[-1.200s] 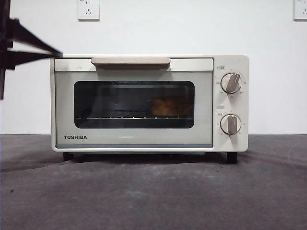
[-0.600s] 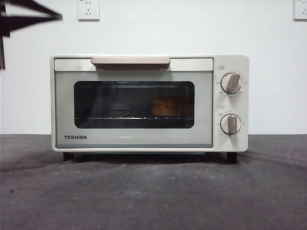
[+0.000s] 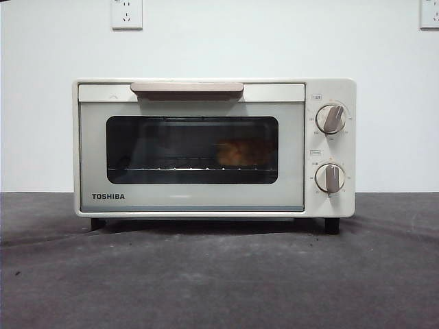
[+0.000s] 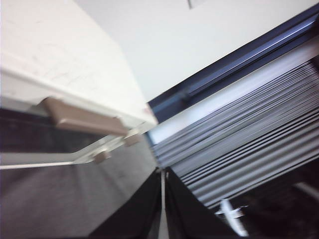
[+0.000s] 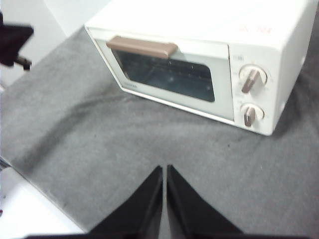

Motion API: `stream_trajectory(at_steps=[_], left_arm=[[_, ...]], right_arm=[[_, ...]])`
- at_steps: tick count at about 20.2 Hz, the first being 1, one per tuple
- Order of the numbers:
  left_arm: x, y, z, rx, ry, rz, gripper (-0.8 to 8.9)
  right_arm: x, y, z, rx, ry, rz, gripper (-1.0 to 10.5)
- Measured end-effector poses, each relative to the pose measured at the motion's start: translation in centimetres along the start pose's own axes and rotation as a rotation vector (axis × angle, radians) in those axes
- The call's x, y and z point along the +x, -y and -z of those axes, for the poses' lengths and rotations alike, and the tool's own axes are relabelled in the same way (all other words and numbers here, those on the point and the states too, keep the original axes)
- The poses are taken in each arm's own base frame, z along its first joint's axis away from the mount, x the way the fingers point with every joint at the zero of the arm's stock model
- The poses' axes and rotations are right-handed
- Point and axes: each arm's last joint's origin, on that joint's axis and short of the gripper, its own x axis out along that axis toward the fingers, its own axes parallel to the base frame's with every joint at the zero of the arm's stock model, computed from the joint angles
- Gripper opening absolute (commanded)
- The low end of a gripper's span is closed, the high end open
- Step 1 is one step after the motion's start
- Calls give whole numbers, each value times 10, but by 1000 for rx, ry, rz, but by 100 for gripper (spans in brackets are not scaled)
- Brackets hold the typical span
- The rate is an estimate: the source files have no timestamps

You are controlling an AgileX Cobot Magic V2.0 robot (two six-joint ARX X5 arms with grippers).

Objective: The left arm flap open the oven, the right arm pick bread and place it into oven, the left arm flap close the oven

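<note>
The cream-white TOSHIBA oven (image 3: pixel 206 147) stands on the dark table with its door shut and the beige handle (image 3: pixel 186 88) at the top. The golden bread (image 3: pixel 239 152) lies inside on the rack, to the right, seen dimly through the glass. No gripper shows in the front view. My left gripper (image 4: pixel 163 172) is shut and empty, off to the side of the oven's handle (image 4: pixel 84 119); this view is blurred. My right gripper (image 5: pixel 164 168) is shut and empty, above the table well in front of the oven (image 5: pixel 199 59).
Two round knobs (image 3: pixel 330 118) sit on the oven's right panel. The dark grey cloth (image 3: pixel 219 274) covers the table in front. A white wall with sockets (image 3: pixel 126 14) stands behind. The left arm shows as a black shape (image 5: pixel 12 42) in the right wrist view.
The black gripper tip at the front view's top left has risen and left the picture. The oven and the bread have not moved.
</note>
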Motion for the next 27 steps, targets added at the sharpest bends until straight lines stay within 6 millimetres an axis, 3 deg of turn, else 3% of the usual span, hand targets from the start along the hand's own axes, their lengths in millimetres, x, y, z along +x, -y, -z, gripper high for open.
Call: stream_trajectory(at_steps=[7,12,18,27], left_arm=[[-17,-1,23,157,23,-250,16],[-25,-9,34,395,-34,-445,20],[-26,-11,36,586,-98,-467,20],[-27,-8,37,635,-97,-464,20]], right_arm=[[0,-1,-2,-2,20,-6,5],[0,-1,-2,-2,20,-6,6],[0,-1,-2,-2,20,-6,5],[0,-1,-2,-2,20,-6,5]])
